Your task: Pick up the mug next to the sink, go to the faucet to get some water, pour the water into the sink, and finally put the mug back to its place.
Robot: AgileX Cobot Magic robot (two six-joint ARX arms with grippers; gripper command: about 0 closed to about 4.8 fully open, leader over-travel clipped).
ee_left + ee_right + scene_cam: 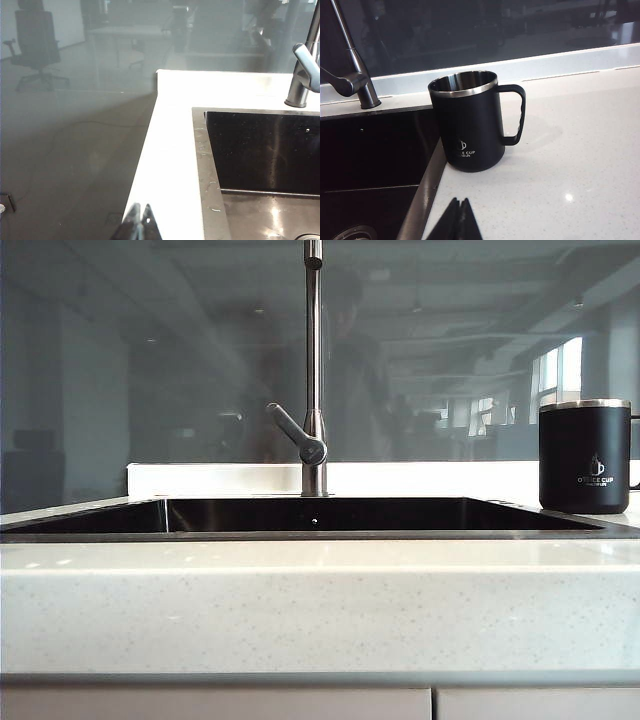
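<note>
At the right edge of the exterior frame, the mug is standing upright on the surface beside the sink. Both grippers, left and right, are pinched together; we are needing the right opened, approaching the handle side.

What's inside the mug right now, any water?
The mug stands upright on the counter beside the sink. Only its bare steel upper inner wall shows; the bottom is hidden by the rim, so water cannot be ruled out.
</note>
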